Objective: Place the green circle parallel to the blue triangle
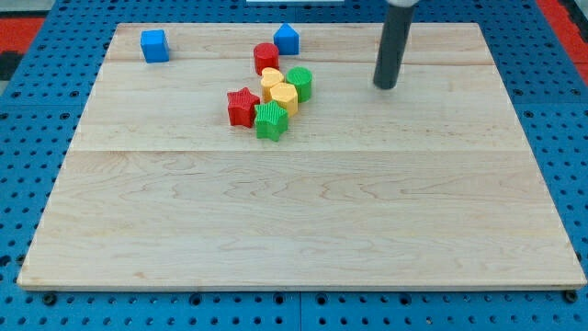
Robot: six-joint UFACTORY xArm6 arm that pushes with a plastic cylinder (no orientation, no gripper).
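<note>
The green circle (300, 84) stands on the wooden board (303, 221) near the view's top centre, touching the yellow blocks on its left. The blue triangle (287, 39) sits above it, close to the board's top edge and apart from it. My tip (385, 85) is to the right of the green circle, roughly level with it and well apart from every block.
A red cylinder (266, 57) stands just left of the blue triangle. Two yellow blocks (278, 90), a red star (243, 107) and a green star (271, 120) cluster beside the green circle. A blue cube (154, 45) sits at the top left.
</note>
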